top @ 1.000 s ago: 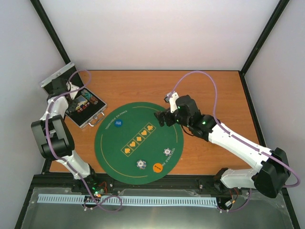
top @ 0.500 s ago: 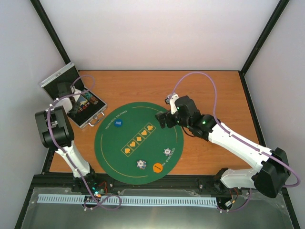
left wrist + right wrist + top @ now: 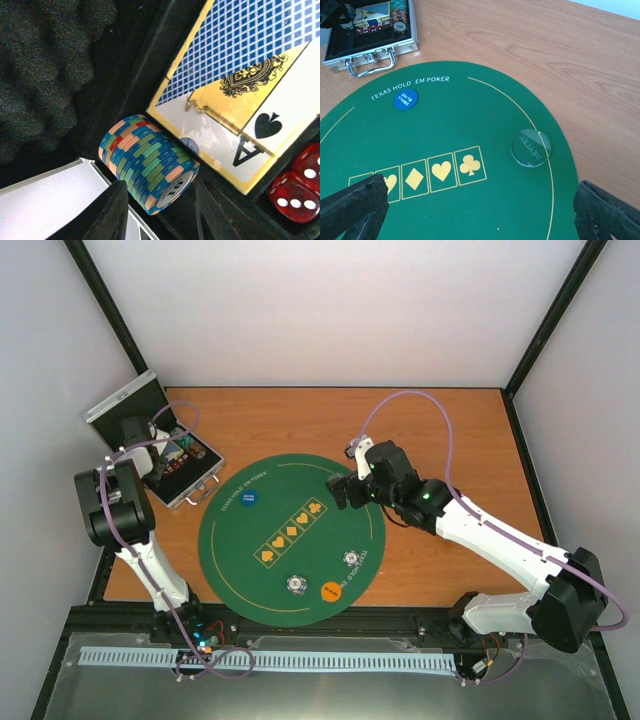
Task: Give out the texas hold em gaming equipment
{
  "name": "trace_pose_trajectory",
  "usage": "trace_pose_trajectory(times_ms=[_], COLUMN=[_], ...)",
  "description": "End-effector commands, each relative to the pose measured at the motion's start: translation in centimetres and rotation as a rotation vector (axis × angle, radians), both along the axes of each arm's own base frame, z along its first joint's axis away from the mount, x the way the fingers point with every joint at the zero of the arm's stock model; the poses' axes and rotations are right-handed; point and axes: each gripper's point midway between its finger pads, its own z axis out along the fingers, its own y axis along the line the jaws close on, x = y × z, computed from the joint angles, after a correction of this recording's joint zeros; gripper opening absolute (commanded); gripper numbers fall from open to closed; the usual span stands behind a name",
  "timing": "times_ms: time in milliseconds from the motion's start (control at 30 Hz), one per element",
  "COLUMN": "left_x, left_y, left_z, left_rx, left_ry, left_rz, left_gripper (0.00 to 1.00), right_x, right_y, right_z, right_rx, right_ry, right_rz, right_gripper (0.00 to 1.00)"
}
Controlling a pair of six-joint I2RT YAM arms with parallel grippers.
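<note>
The L hand [image 3: 159, 186] was open on both sides of the chip stack [image 3: 150, 167] inside the silver case [image 3: 375, 50], prob. to pinch it out, while the R hand [image 3: 480, 200], well apart from the case, hung open & empty near the clear disc [image 3: 531, 148], apparently placed already.

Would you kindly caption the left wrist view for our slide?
Left gripper, jaws open, above a chip stack beside the card deck.

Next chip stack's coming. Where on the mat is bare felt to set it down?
Free: the left arc of the round green felt mat, bordered by the blue round disc and the suit boxes. Crowded: the near rim, with two white-patterned poker chips and an orange round disc; the far-right rim, with a clear round disc by the right end effector.
</note>
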Motion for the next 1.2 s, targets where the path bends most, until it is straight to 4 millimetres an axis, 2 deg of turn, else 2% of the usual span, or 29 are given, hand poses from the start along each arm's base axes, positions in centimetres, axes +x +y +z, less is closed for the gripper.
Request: trace_pose_trajectory(times_ms=[0,167,267,367,533,667,1000,1167], left_x=[0.0,-0.7,-1.0,-0.8,-0.1,0.5,1.0,0.9], left_y=[0.0,-0.8,-0.4,-0.2,0.1,0.5,0.8,1.1], left_z=[-0.8,-1.6,-2.0,-1.7,-0.7,-0.2,-0.5,-1.4], left_rx=[-0.017,-0.051,-0.029,-0.020,-0.011,0.003,0.013,0.015], left_ry=[0.009,0.032,0.039,0.029,0.015,0.005,0.004,0.028], left_rz=[-0.005,-0.015,-0.010,-0.009,-0.007,-0.005,0.000,0.003], left_gripper=[0.39,0.39,0.41,0.41,0.48,0.49,0.49,0.49], right_x=[0.0,0.0,0.0,-0.1,-0.2,-0.3,-0.4,-0.3], right_y=[0.0,-0.1,-0.1,0.0,0.0,0.0,0.2,0.4], right_z=[0.4,0.4,0.4,0.4,0.3,0.2,0.1,0.0], right_rx=[-0.006,-0.006,-0.008,-0.005,-0.005,-0.005,-0.007,-0.007], right_ry=[-0.007,-0.011,-0.010,-0.007,-0.006,0.000,0.004,0.007], right_rz=[0.002,0.000,0.002,0.007,0.007,0.012,0.022,0.030], right_gripper=[1.00,1.00,1.00,1.00,1.00,1.00,1.00,1.00])
